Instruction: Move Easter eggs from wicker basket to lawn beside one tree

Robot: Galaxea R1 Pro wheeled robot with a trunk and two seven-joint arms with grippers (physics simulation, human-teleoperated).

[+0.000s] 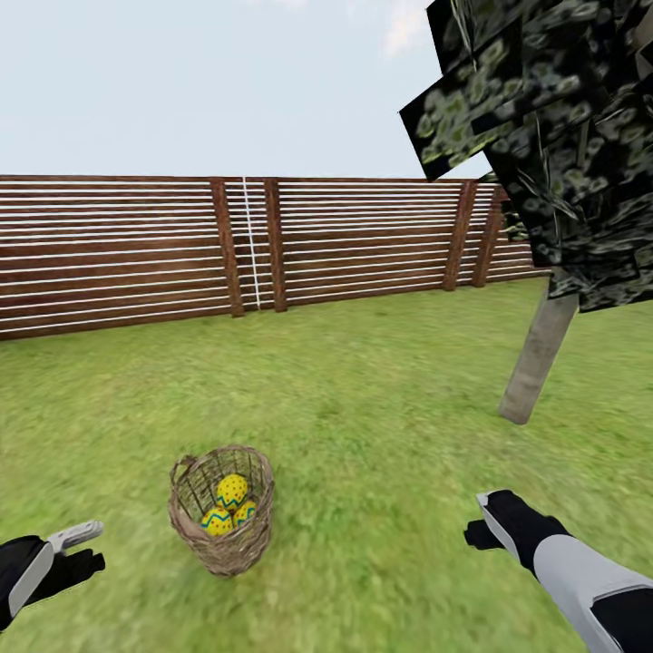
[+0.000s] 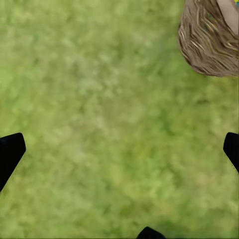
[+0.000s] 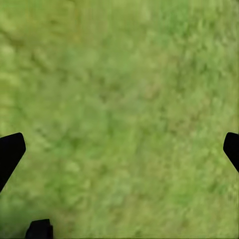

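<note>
Both jaws stood wide, empty: left gripper (image 2: 119, 149) and right gripper (image 3: 119, 149) over bare lawn (image 1: 381, 399). All three Easter eggs (image 1: 230, 504) sat deep in the wicker basket (image 1: 222, 523), left of the tree (image 1: 539, 354). Risk: reaching in could tip the basket.

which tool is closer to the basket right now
Left. The left tool hangs just beside the basket, on its left. The right tool is well off to its right, nearer the tree.

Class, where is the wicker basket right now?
In the head view, the wicker basket stands on the lawn lower left, near the left gripper.
</note>
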